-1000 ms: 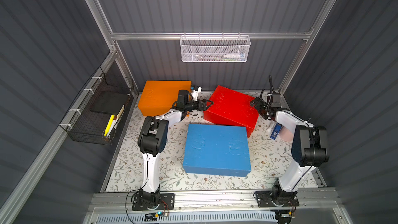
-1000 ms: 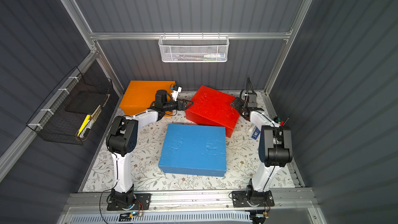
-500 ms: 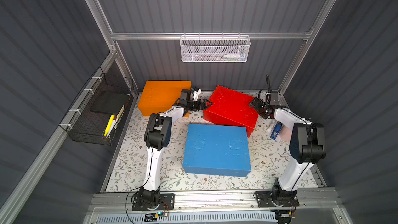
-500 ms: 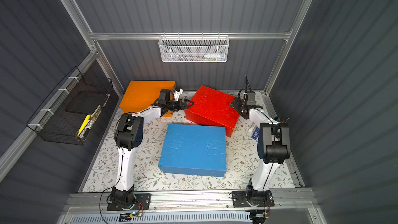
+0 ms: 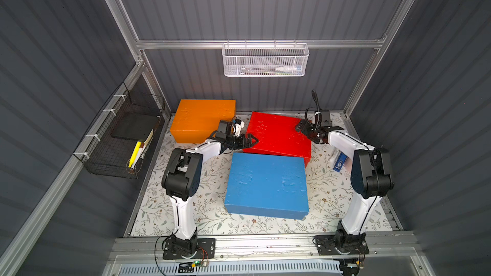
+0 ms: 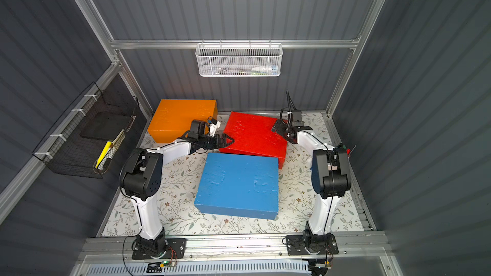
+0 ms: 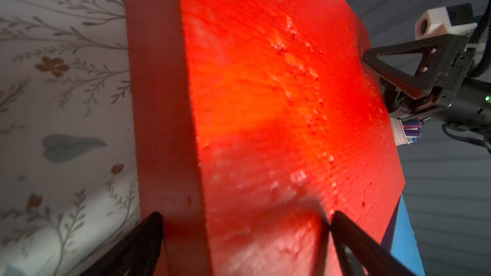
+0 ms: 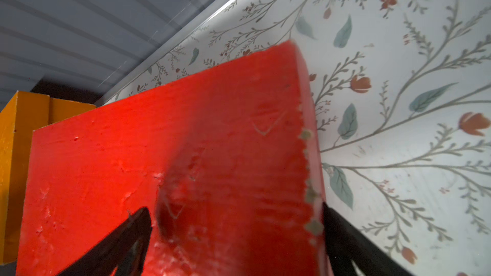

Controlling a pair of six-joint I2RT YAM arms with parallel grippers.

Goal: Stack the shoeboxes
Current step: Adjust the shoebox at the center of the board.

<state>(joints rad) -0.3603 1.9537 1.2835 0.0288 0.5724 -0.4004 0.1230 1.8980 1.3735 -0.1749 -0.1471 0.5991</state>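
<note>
The red box lies far-centre on the desk, just behind the blue box. The orange box sits far left. The left tool straddles the red box's left end; whether it pinches I cannot tell. The right tool stands spread wide about the right end, not closed.

A lift by the lid alone could pull it off. An uneven squeeze could twist the red box into the blue box. The bumpy paint should give purchase. The floral desk is crowded and the grey walls are close, so swing room is small.

Orange shoebox, red shoebox, blue shoebox, floral white mat
</note>
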